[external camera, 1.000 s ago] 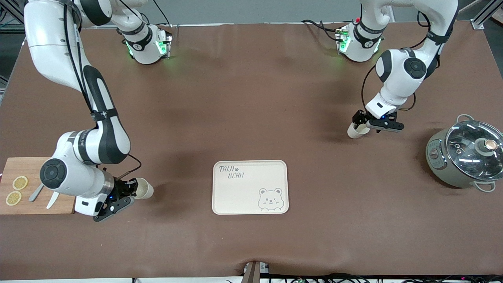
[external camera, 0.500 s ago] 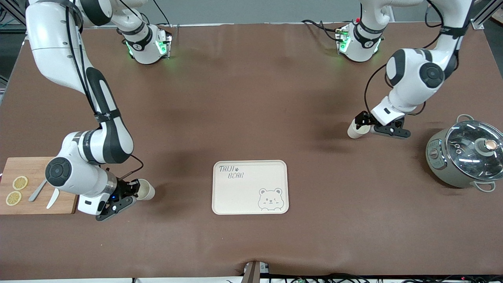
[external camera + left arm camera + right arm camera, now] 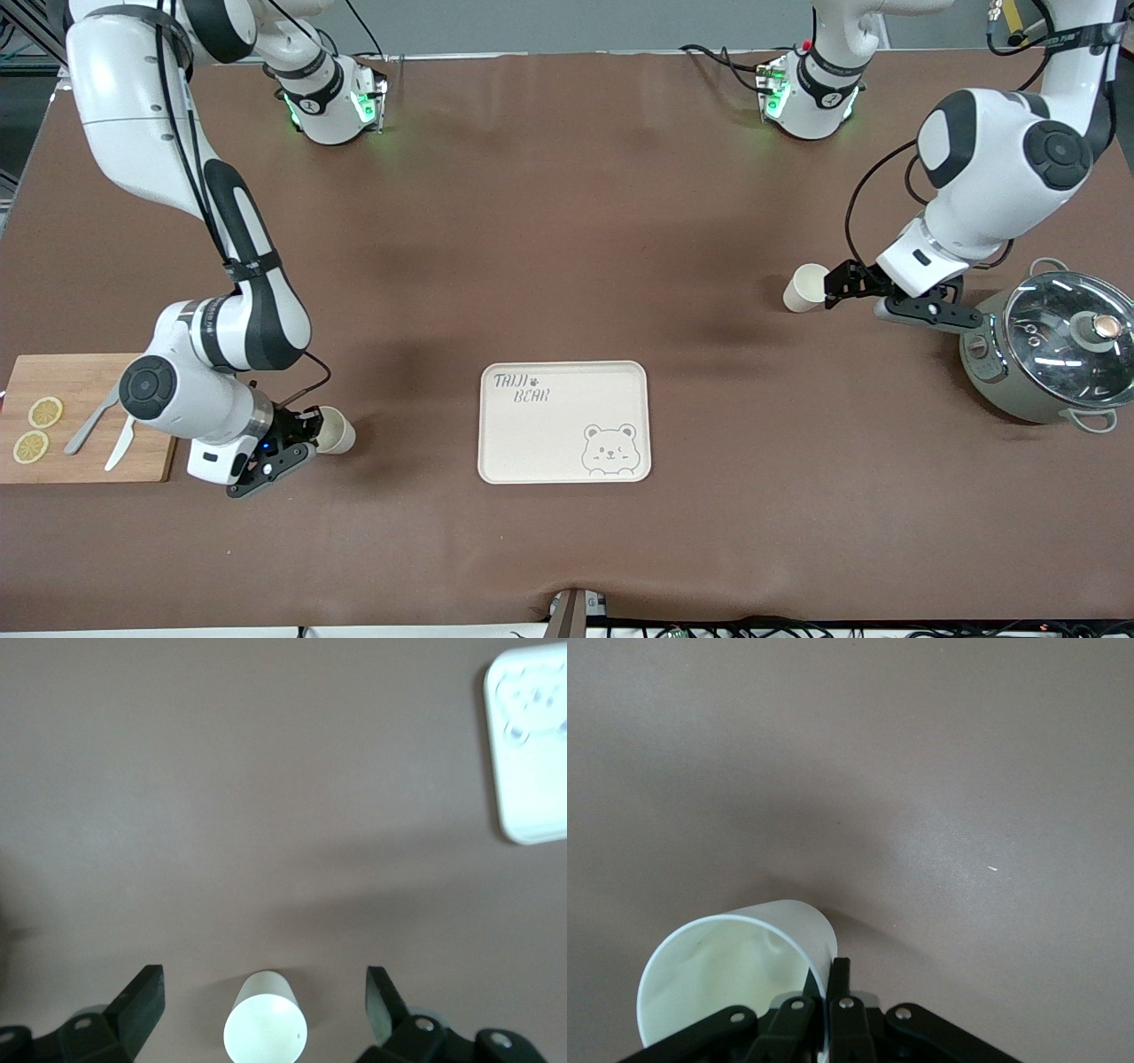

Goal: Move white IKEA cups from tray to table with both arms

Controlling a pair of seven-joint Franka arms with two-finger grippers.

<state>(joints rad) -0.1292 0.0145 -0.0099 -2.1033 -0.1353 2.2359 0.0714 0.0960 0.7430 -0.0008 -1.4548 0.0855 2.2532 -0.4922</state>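
Since the earlier frames the left arm has pulled back toward the grey pot with a glass lid (image 3: 1050,346), so the left gripper (image 3: 842,282) is now clear of its small cream-white handleless cup (image 3: 804,287). This cup stands upright alone on the matte brown table (image 3: 567,221), well apart from the cream-white bear tray (image 3: 564,422) and farther from the front camera than it. In the left wrist view the cup (image 3: 265,1028) sits between the spread fingers (image 3: 142,1003), touching neither.

The right gripper (image 3: 306,432) has moved only a little. It is pressed together on the rim wall of the second white cup (image 3: 335,431), pinching one side with one finger inside (image 3: 833,992); the cup (image 3: 735,979) looks tilted and low over the table, between the tray and the wooden cutting board (image 3: 80,416). I cannot tell if its base already touches.

The tray is empty now. I judge these cups as very light and thin-walled, smooth, so they can tip easily on release. A pinch on the rim is enough; a hold around the body would be steadier.
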